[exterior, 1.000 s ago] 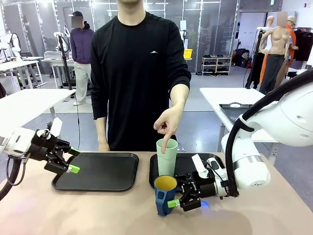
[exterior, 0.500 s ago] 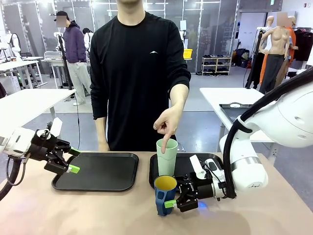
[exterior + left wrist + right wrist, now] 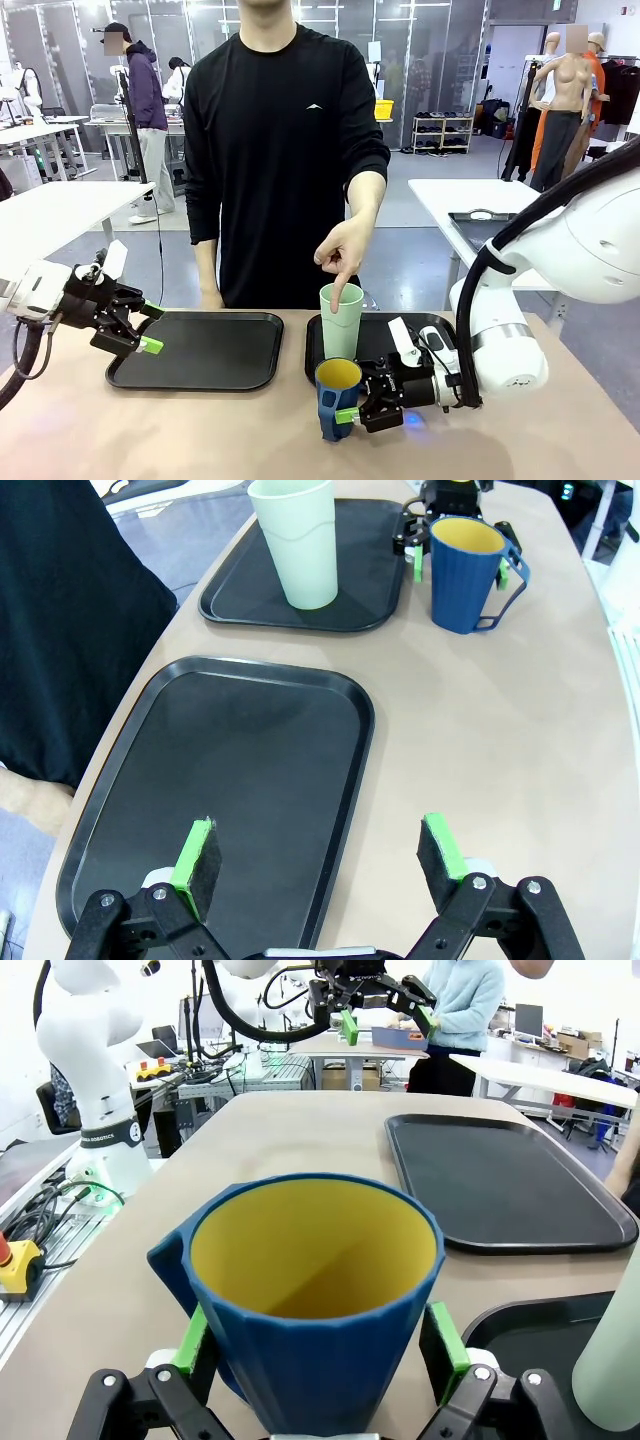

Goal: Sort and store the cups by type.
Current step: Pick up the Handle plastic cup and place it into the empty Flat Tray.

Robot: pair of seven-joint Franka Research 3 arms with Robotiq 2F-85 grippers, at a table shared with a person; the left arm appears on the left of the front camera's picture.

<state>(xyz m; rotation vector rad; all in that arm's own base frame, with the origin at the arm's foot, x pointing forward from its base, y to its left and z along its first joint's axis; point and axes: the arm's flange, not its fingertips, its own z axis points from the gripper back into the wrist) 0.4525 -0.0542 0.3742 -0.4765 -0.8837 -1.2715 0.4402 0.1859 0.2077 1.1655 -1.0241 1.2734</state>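
Note:
The dark blue mug (image 3: 335, 395) with a yellow inside stands on the table in front of the right tray (image 3: 385, 335). My right gripper (image 3: 352, 402) is open, with one green pad on each side of the mug (image 3: 315, 1300); a thin gap shows at one pad in the left wrist view. The pale mint-green tumbler (image 3: 341, 322) stands upright on that tray's front left part. The person's hand (image 3: 340, 255) points a finger down into it. My left gripper (image 3: 152, 327) hovers open and empty over the left edge of the left tray (image 3: 200, 350).
The left tray (image 3: 240, 770) is bare, and the right tray (image 3: 370, 560) carries the tumbler (image 3: 295, 545). The person stands at the far edge of the table behind both trays. Bare tabletop lies in front of the trays.
My right gripper has slid a little further in around the mug and its jaws have narrowed slightly. The left arm, tumbler and pointing hand have not moved.

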